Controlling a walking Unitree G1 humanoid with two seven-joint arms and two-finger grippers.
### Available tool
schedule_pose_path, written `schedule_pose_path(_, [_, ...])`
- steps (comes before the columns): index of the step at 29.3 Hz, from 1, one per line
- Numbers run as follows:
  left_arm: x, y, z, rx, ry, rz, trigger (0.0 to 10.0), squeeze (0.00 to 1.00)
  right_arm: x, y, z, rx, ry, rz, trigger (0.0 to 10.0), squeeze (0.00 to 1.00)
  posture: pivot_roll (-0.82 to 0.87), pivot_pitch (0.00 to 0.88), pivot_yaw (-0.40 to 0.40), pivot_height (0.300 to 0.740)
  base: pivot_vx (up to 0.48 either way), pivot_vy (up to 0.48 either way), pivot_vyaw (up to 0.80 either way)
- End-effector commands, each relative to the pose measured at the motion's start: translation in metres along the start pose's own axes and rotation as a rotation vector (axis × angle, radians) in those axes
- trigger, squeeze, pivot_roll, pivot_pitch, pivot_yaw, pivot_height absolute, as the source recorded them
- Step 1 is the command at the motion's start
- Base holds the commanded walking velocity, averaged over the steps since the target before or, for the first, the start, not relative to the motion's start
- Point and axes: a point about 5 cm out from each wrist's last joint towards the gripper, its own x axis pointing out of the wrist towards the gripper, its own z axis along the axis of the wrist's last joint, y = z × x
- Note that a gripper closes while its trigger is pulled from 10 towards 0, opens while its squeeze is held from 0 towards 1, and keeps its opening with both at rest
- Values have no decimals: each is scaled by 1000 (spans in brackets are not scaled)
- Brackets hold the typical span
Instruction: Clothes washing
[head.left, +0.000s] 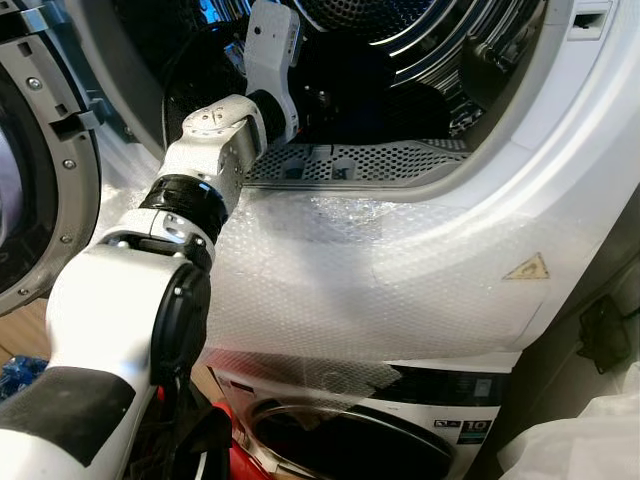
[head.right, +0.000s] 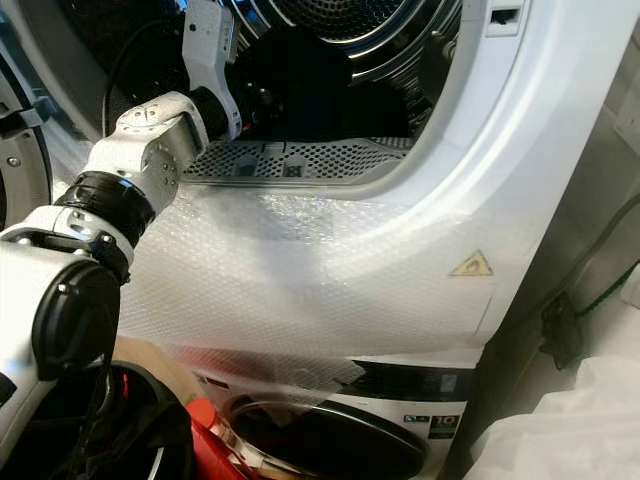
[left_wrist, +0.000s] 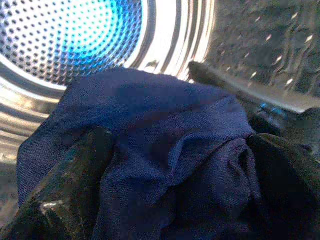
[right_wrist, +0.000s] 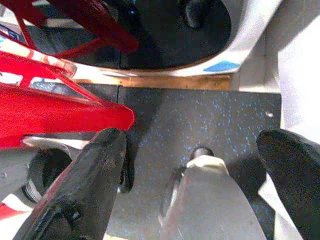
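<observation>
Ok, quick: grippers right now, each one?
Left gripper: shut on the blue cloth, inside the drum.
Right gripper: open, empty, hanging over the floor.

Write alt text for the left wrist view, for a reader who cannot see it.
A dark blue garment is bunched between the left gripper's two black fingers, held inside a machine's perforated steel drum. The drum's back wall glows blue behind the cloth, and shiny ribbed metal curves around it.
</observation>
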Motion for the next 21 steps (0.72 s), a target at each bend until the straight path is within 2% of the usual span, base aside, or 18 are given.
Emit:
schedule_pose_path(1, [0, 4, 7, 33, -4, 28, 10000, 0, 0, 3, -1, 13, -5, 5, 10000, 0, -100, 0, 147, 740, 0, 0, 0])
schedule_pose_path(5, [0, 7, 7, 97, 12, 83, 10000, 0, -4, -2, -13, 20, 16, -13, 10000, 0, -101, 0, 145, 740, 0, 0, 0])
schedule_pose_path(9, [2, 1, 29, 180, -89, 6, 10000, 0, -4, -3, -12, 18, 20, -22, 10000, 0, -66, 0, 134, 740, 0, 0, 0])
schedule_pose_path(11, [0, -2, 41, 231, -152, -53, 10000, 0, -2, 0, -7, 13, 11, -15, 10000, 0, -41, 0, 131, 740, 0, 0, 0])
schedule_pose_path(12, [-4, -5, 53, 307, -228, -135, 10000, 0, 1, 5, 0, 9, -1, -3, 10000, 0, -19, 0, 127, 740, 0, 0, 0])
schedule_pose_path(13, [-4, -5, 53, 307, -228, -135, 10000, 0, 1, 5, 0, 9, -1, -3, 10000, 0, -19, 0, 127, 740, 0, 0, 0])
schedule_pose_path(15, [-11, -6, 61, 330, -303, -238, 10000, 0, 4, 12, 13, 0, -25, 16, 10000, 0, 11, 0, 129, 740, 0, 0, 0])
schedule_pose_path(16, [-11, -6, 61, 330, -303, -238, 10000, 0, 4, 12, 13, 0, -25, 16, 10000, 0, 11, 0, 129, 740, 0, 0, 0])
schedule_pose_path(17, [-18, -9, 59, 337, -334, -337, 10000, 0, 6, 17, 21, 5, -41, 24, 10000, 0, 24, 0, 128, 740, 0, 0, 0])
schedule_pose_path(18, [-23, -12, 58, 347, -347, -391, 10000, 0, 7, 19, 24, 6, -47, 28, 10000, 0, 38, 0, 128, 740, 0, 0, 0])
schedule_pose_path(19, [-23, -12, 58, 347, -347, -391, 10000, 0, 7, 19, 24, 6, -47, 28, 10000, 0, 38, 0, 128, 740, 0, 0, 0])
schedule_pose_path(20, [-28, -15, 56, 348, -360, -441, 10000, 0, 8, 21, 28, 6, -53, 32, 10000, 0, 45, 0, 127, 740, 0, 0, 0])
schedule_pose_path(21, [-43, -23, 54, 330, -390, -527, 10000, 0, 9, 25, 33, 0, -62, 43, 10000, 0, 71, 0, 125, 740, 0, 0, 0])
